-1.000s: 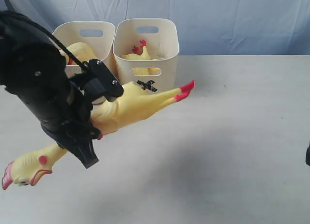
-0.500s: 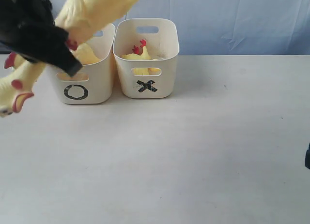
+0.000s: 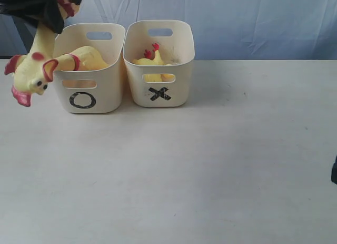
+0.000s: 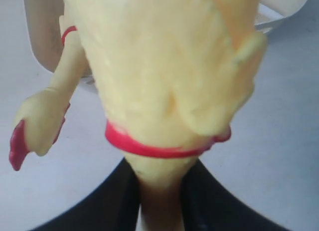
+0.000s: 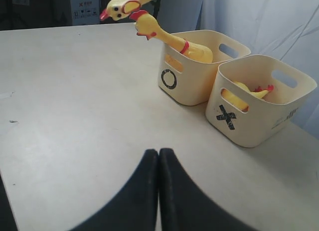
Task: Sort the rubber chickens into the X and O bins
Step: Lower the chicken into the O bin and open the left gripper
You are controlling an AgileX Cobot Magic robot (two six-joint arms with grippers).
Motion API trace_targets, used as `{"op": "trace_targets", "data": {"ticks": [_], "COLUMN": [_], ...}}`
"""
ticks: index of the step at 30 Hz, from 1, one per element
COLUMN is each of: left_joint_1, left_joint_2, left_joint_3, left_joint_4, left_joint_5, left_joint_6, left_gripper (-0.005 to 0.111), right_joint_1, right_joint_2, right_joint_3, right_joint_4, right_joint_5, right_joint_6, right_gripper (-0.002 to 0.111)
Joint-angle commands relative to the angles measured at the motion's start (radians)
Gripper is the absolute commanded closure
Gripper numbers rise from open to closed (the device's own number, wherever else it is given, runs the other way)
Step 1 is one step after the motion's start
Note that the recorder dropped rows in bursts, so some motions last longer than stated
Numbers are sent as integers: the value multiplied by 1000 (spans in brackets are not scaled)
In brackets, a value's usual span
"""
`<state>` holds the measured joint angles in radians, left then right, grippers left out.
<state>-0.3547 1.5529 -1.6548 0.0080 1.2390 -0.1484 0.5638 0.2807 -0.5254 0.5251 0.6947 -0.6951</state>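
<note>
Up from low over the bench (image 3: 210, 165), our left pincer (image 4: 160, 186) now carries the last rubber chicken (image 3: 30, 80) beside the O bin (image 3: 105, 91), clamped near its neck so the head dangles, seemingly outside the rim. O bin and X bin (image 3: 176, 88) each hold one already; our right pincer (image 5: 158, 163) sits pressed together, empty

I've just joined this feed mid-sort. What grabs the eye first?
A yellow rubber chicken dangles head-down from the left gripper, at the exterior view's top left, beside the O bin. A second chicken lies in the O bin with its neck poking out over the rim. A third chicken sits in the X bin, just to the right.
</note>
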Motion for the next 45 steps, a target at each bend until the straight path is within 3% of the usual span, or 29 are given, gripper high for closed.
{"op": "trace_targets", "data": {"ticks": [1, 10, 19, 25, 40, 45], "left_joint_1": [68, 107, 114, 180, 183, 183], "left_joint_2": [73, 288, 385, 413, 466, 466], "left_joint_3": [-53, -201, -212, -231, -231, -231], "left_joint_4": [-105, -152, -154, -290, -321, -321], "left_joint_5": [-18, -18, -18, -18, -18, -18], "left_joint_6": [-4, 28, 11, -5, 0, 0], "left_gripper": [107, 107, 107, 107, 106, 92], "right_joint_1": [-5, -5, -5, -5, -5, -5], "right_joint_2": [-4, -4, -4, -4, -4, -4], "right_joint_3": [5, 5, 5, 5, 5, 5], "right_joint_4": [-1, -1, -1, -1, -1, 2], "right_joint_5": [-2, -5, -19, -19, -19, -19], "right_joint_6": [1, 1, 1, 1, 1, 1], "right_gripper": [108, 108, 108, 108, 108, 108]}}
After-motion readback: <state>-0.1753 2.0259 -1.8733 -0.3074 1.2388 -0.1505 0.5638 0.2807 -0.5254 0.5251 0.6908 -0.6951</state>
